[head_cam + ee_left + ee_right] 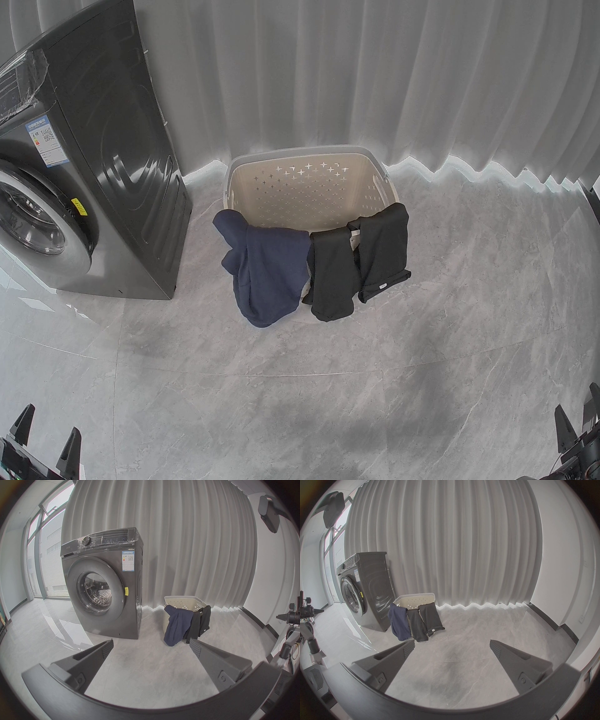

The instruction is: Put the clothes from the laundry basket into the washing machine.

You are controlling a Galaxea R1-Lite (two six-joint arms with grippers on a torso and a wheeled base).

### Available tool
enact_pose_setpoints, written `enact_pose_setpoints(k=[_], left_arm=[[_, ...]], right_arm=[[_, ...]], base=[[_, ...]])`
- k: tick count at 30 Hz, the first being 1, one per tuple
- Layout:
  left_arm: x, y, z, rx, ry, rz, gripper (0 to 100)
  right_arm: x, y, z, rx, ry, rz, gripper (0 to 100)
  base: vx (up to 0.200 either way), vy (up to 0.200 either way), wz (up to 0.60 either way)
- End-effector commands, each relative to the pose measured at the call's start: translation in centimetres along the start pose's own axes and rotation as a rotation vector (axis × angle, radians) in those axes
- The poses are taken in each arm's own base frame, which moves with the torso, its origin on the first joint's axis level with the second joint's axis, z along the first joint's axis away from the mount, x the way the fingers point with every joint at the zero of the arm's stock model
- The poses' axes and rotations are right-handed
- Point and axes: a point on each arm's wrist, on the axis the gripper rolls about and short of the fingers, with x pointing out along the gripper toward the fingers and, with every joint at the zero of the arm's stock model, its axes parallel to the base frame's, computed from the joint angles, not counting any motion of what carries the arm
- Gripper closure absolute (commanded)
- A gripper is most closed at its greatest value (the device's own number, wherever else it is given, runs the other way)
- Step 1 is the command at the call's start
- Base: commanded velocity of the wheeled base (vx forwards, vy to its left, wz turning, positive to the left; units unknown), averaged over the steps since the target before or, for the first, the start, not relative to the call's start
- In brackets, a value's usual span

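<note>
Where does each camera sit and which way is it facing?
Head view: on the head, looking forward and down at the beige perforated plastic laundry basket on the grey floor; open left gripper and right gripper at the lower corners.
Left wrist view: low, behind the left gripper's fingers, facing the dark grey front-loading washing machine.
Right wrist view: low, behind the right gripper's fingers, facing the white pleated curtain.
Shared: both wrist views catch the basket, a navy garment and a black garment draped over its rim.

Dark grey washing machine (112,156), beige star-patterned laundry basket (300,187), navy garment (269,269), black clothes (334,275), white curtain (375,75)
</note>
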Motion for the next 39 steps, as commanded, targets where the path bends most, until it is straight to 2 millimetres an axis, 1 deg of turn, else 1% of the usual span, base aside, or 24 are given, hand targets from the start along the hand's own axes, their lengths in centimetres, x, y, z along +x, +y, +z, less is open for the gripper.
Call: enact_pose_setpoints(k=[1,16,22,28,37,39], left_arm=[[0.02,0.03,-0.52,-0.001,0.003,0.000,0],[0.02,0.04,-0.52,-0.003,0.002,0.005,0],[0.02,0.04,-0.54,-0.006,0.004,0.005,0],[0.00,0.04,-0.53,-0.006,0.001,0.006,0],[0.02,0.04,-0.52,-0.006,0.002,0.006,0],[0.02,0.04,-0.52,-0.006,0.002,0.006,0]], right_arm=[[0.04,0.00,-0.52,-0.001,0.006,-0.001,0],[0.04,0.00,-0.52,-0.001,0.006,0.000,0],[0.04,0.00,-0.52,-0.001,0.006,0.000,0],[0.04,0.00,-0.52,-0.001,0.006,0.000,0],[0.04,0.00,-0.52,-0.001,0.006,0.000,0],[0.04,0.00,-0.52,-0.001,0.006,0.000,0]], base=[[0.200,0.000,0.00],[0.200,0.000,0.00],[0.000,0.000,0.00],[0.000,-0.200,0.00],[0.000,0.000,0.00],[0.200,0.000,0.00]])
